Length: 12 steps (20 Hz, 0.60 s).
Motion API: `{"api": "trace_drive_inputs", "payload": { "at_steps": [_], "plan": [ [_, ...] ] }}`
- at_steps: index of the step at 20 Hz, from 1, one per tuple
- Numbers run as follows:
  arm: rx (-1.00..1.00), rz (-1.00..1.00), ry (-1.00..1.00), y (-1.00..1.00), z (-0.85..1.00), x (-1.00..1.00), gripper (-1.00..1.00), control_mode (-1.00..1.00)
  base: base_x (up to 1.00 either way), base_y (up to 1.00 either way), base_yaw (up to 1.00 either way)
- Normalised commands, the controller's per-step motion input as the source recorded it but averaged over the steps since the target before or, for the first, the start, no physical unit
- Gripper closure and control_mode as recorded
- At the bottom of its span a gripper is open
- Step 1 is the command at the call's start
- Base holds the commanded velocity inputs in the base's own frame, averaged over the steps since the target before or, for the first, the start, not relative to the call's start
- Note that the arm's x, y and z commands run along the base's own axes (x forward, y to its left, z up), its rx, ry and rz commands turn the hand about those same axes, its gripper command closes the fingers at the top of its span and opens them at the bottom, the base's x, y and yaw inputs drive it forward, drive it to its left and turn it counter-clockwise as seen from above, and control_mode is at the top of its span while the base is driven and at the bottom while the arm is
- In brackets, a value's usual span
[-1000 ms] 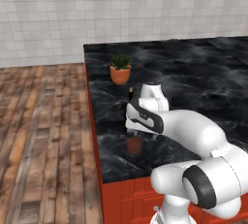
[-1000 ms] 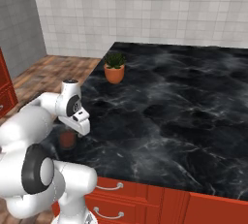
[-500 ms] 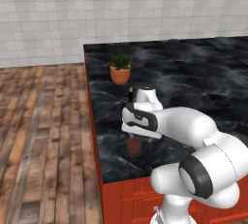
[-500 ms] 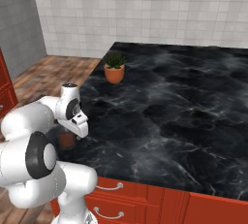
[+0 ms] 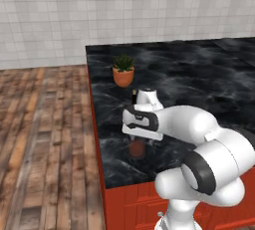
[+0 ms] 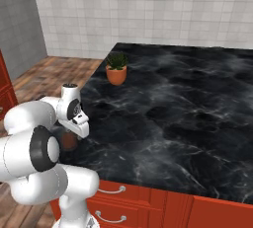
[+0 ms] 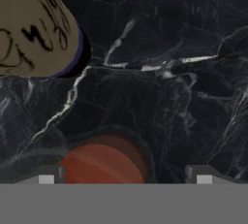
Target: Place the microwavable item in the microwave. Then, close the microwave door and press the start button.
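Black marble surface (image 5: 199, 74) on red cabinets, with tiled wall behind and wood floor to the left, took up the left base view. A plant (image 5: 123, 69) in an orange pot stood near the far left corner. My arm bent low over the front left part, and the reddish-brown item (image 5: 136, 148) sat on the surface just under my hand, close to the left edge. A bit of the dark bottle (image 5: 133, 94) showed just behind my wrist.

From the right base view, the same surface (image 6: 188, 108) spread wide to the right, the plant (image 6: 117, 68) at its far left corner. The item (image 6: 68, 140) stood below my hand near the front left corner.

Through the hand view, my gripper (image 7: 125, 175) was spread wide, one tip on each side at the bottom. The item (image 7: 102, 164) lay between them, nearer the left tip; I could not tell whether either tip touched it. The bottle's (image 7: 36, 24) tan label loomed at upper left.
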Motion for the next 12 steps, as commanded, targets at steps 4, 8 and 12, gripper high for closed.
{"api": "trace_drive_inputs", "payload": {
  "at_steps": [4,8,12],
  "plan": [
    [0.00,0.00,0.00,0.07,-0.14,-0.04,-1.00,-1.00,0.00,0.00,0.00],
    [0.00,0.00,-0.02,0.02,-0.22,-0.20,-1.00,-1.00,0.00,0.00,0.00],
    [0.00,0.00,-0.12,0.00,-0.29,-0.51,-1.00,-1.00,0.00,0.00,0.00]
  ]
}}
